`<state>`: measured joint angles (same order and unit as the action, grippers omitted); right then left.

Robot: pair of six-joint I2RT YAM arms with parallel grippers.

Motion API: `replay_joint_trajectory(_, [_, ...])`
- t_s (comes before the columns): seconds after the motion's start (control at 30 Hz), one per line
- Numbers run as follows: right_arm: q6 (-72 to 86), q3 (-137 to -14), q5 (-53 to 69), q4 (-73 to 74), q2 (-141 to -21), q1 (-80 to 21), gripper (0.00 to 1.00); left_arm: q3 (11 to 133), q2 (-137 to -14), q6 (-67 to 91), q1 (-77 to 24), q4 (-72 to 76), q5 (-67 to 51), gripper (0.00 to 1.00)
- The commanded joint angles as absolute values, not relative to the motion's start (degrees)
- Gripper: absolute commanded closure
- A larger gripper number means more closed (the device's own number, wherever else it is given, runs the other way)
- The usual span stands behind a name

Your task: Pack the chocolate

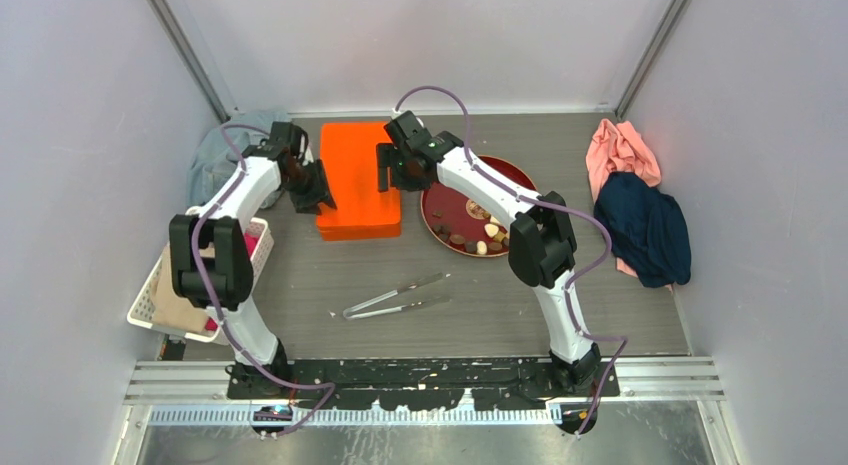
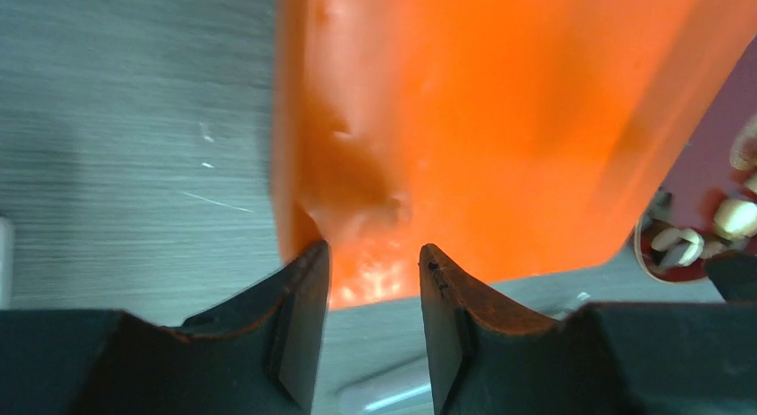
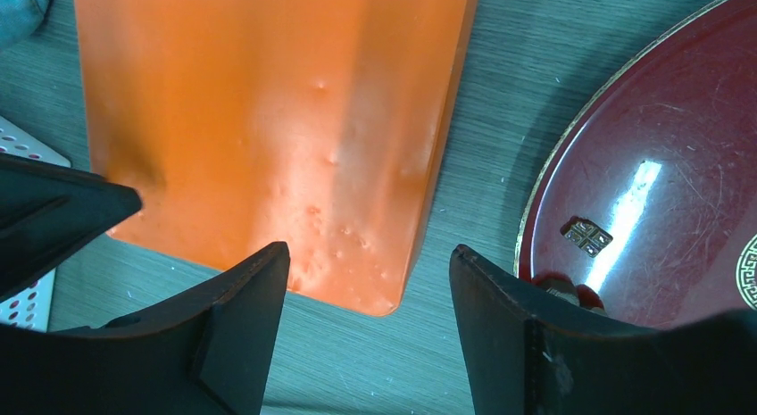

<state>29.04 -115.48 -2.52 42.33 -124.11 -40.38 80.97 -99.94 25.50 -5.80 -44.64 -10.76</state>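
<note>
Top view: chocolate [image 1: 480, 240] lies on near side of red plate [image 1: 455, 207], right of orange box [image 1: 355, 175]. Brown, tan and cream bites. Right gripper [image 1: 390, 170] is nearer.

Left wrist: left gripper [image 2: 370, 281] has jaws narrowly parted at box edge, clamping nothing.

Right wrist: right gripper has jaws wide, box corner between, plate off right.

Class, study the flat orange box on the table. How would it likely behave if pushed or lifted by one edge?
The orange box lies flat and broad, so it would probably slide rather than tip or roll. Its straight edges suggest it is fairly stiff. The glossy, dimpled top may be slippery under fingers and might dent easily.
</note>
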Motion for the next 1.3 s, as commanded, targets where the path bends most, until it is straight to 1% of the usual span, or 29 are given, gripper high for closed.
replay_joint_trajectory(0.0, [29.0,-115.9,-3.5,41.5,-121.2,-40.2,0.29,80.9,-102.2,26.0,-5.4,-44.9,-8.5,0.57])
replay_joint_trajectory(0.3, [29.2,-116.7,-3.4,40.9,-120.5,-39.7,0.38,92.3,-99.3,25.8,-5.4,-46.3,-8.0,0.58])
replay_joint_trajectory(0.33, [29.3,-117.3,-3.4,40.8,-120.8,-39.7,0.40,93.2,-99.8,26.0,-5.4,-45.7,-8.2,0.57])
replay_joint_trajectory(0.4, [29.8,-119.1,-3.3,41.0,-121.9,-39.4,0.47,96.0,-102.2,26.5,-5.4,-45.2,-8.6,0.57])
replay_joint_trajectory(0.57, [30.3,-126.5,-5.2,43.4,-126.2,-38.6,0.73,104.8,-109.9,28.2,-5.3,-43.3,-8.1,0.57])
replay_joint_trajectory(0.67, [30.4,-130.0,-5.1,44.8,-129.1,-38.4,0.85,112.1,-116.1,28.6,-4.9,-43.5,-7.9,0.57])
replay_joint_trajectory(0.8, [31.6,-128.9,-4.1,44.6,-132.2,-38.4,0.97,120.9,-124.1,29.4,-4.3,-43.7,-7.5,0.56])
replay_joint_trajectory(0.9, [32.9,-127.0,-2.9,44.4,-134.6,-38.4,0.99,125.9,-130.1,30.2,-4.1,-42.7,-6.3,0.56])
replay_joint_trajectory(1.03, [32.2,-129.4,-2.8,46.8,-136.7,-38.4,0.99,133.2,-137.5,31.5,-3.9,-41.1,-5.4,0.56])
replay_joint_trajectory(1.17, [31.7,-132.1,-3.0,46.9,-134.6,-37.3,0.99,142.4,-145.0,32.0,-3.9,-43.1,-5.4,0.56])
replay_joint_trajectory(1.27, [31.7,-132.7,-3.0,46.5,-132.4,-36.0,0.99,146.7,-146.1,32.5,-3.8,-44.0,-5.7,0.56])
